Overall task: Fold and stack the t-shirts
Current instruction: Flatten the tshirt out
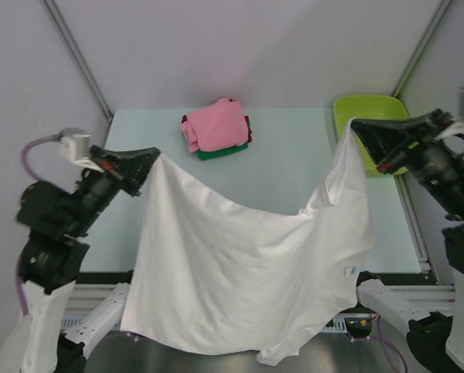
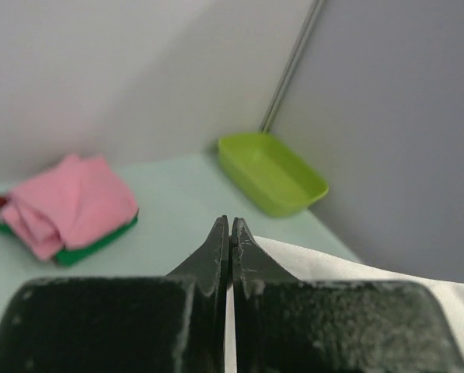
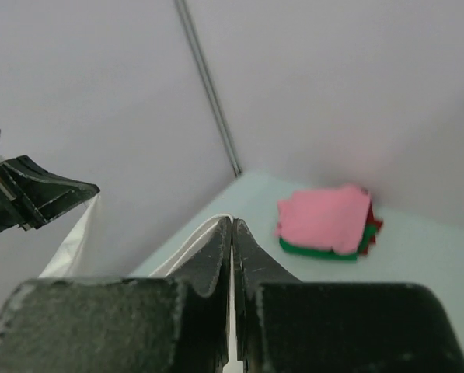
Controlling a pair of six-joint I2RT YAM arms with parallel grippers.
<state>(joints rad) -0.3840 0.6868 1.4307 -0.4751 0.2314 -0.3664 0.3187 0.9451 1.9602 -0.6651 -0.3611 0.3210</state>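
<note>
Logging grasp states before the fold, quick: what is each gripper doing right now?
Left gripper: closed, holding one raised corner of the white t-shirt.
Right gripper: closed, holding the white t-shirt's other raised corner.

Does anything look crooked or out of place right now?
The white t-shirt, held by the left gripper and right gripper, sags mid-span and drapes past the near edge of the table. The pink shirt sits skewed atop the green shirt.
</note>
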